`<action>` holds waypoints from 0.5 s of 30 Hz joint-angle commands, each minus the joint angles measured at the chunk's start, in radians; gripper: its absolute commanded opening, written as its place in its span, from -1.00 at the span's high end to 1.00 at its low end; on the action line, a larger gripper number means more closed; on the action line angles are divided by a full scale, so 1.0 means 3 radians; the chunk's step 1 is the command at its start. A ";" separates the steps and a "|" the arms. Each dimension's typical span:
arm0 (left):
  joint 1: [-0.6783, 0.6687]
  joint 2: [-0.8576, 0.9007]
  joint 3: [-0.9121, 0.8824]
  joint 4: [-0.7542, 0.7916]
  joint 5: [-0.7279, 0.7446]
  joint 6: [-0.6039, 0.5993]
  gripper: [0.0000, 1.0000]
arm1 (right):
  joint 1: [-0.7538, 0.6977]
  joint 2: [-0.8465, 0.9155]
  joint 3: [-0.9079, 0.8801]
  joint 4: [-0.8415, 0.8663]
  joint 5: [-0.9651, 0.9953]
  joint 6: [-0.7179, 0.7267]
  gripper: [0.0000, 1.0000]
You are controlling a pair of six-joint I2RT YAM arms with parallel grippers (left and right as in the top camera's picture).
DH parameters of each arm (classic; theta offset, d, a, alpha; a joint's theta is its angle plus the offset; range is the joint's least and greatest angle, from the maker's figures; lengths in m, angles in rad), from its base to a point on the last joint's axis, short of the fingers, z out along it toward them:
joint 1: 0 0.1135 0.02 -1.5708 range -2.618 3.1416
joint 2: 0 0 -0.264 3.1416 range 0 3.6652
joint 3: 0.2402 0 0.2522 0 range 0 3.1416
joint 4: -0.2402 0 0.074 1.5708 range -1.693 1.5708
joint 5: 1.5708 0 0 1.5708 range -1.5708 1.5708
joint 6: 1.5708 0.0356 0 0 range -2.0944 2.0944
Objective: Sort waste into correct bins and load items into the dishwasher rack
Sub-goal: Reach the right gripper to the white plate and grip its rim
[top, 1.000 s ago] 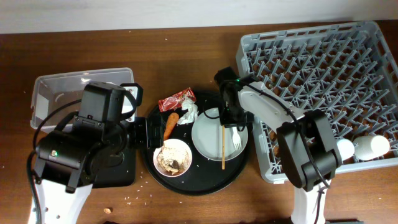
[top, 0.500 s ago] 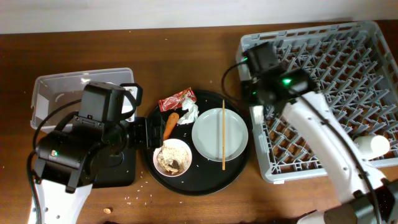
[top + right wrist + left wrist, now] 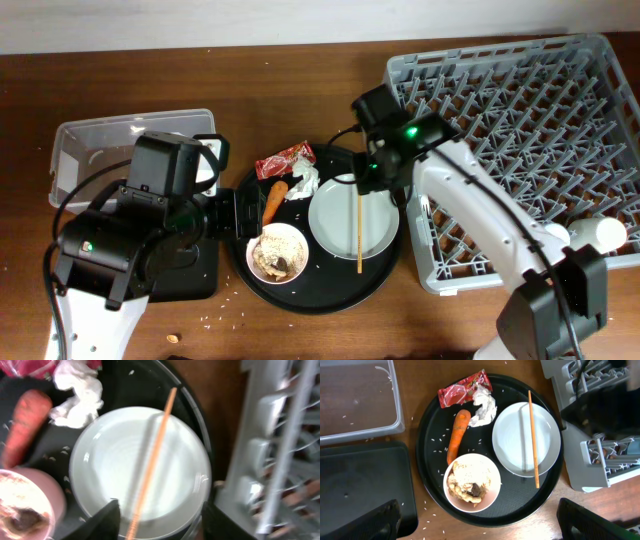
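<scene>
The white plate (image 3: 352,215) lies on the round black tray (image 3: 330,295) with the wooden chopstick (image 3: 359,228) across it. The white bowl (image 3: 278,252) holds rice and brown scraps. The carrot (image 3: 272,200), tissue (image 3: 302,180) and red wrapper (image 3: 283,161) lie beside it. My right gripper (image 3: 378,180) hovers open and empty over the plate's far edge. In the right wrist view it (image 3: 160,527) straddles the chopstick (image 3: 152,460). My left gripper (image 3: 480,527) is open above the tray's left edge. No fork shows on the plate.
The grey dishwasher rack (image 3: 520,100) fills the right side, with a white cup (image 3: 607,232) at its near right. The clear tub (image 3: 80,150) stands far left. The black bin (image 3: 365,480) sits in front of it, mostly under my left arm. Rice grains (image 3: 212,322) lie on the table.
The fork that lay on the plate is gone from it. My right gripper swung over the rack's left corner, then came back over the plate. The left arm has not moved.
</scene>
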 commanded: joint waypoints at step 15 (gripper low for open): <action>-0.0010 -0.0003 0.0024 0.0005 -0.0024 -0.0010 -0.98 | -0.0310 -0.0287 0.0083 0.0123 0.0371 0.0079 0.92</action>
